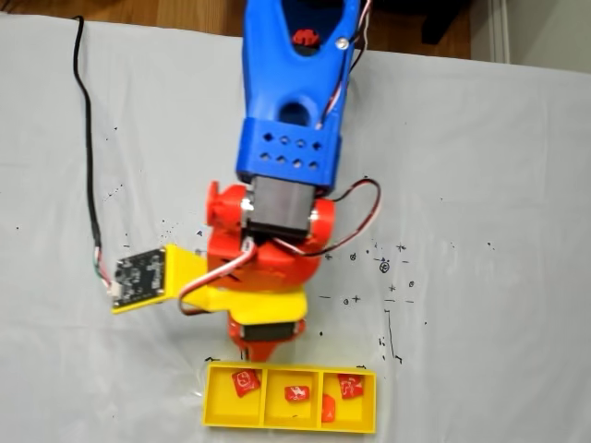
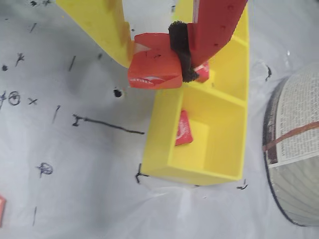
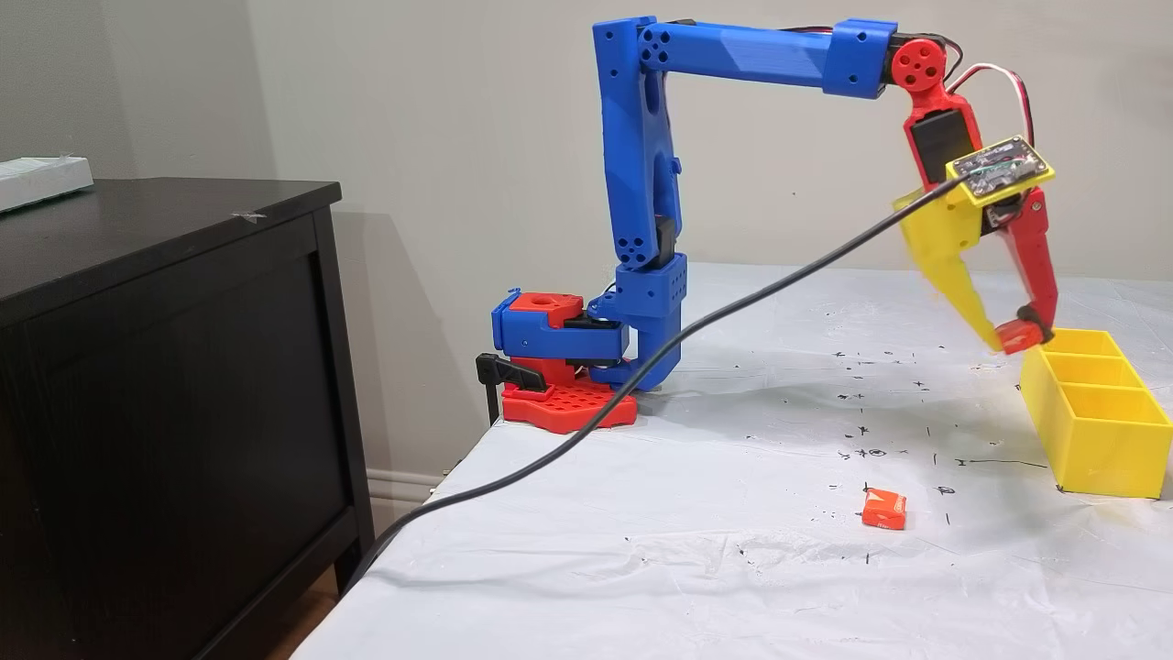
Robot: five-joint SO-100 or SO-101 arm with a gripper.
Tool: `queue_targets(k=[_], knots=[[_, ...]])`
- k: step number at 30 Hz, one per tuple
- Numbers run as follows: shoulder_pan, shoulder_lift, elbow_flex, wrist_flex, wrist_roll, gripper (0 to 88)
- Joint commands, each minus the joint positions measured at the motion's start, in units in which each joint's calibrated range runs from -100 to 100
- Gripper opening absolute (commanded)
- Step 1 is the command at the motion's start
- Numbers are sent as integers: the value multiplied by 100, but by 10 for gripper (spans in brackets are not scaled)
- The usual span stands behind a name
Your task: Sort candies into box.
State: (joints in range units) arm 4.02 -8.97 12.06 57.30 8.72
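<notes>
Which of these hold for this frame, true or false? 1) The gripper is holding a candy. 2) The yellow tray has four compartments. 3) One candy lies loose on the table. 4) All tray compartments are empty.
1) True: the gripper is shut on a held candy, at the edge of the yellow tray.
2) False: the fixed view from above shows three compartments in a row.
3) True: a loose candy lies on the white table cover, apart from the tray.
4) False: that view shows candies in the tray, such as one in the left compartment.
</notes>
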Motion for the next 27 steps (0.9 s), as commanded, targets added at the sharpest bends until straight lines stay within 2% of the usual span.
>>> queue_targets(k=[1, 16, 19, 23, 27], knots=[[-284, -163, -573, -372, -186, 2], [-637, 871, -1447, -765, -479, 2], [-637, 1236, -1975, -560, -518, 2], [-619, 1974, -3077, 250, -459, 7], [-646, 1830, -2831, 348, -337, 3]])
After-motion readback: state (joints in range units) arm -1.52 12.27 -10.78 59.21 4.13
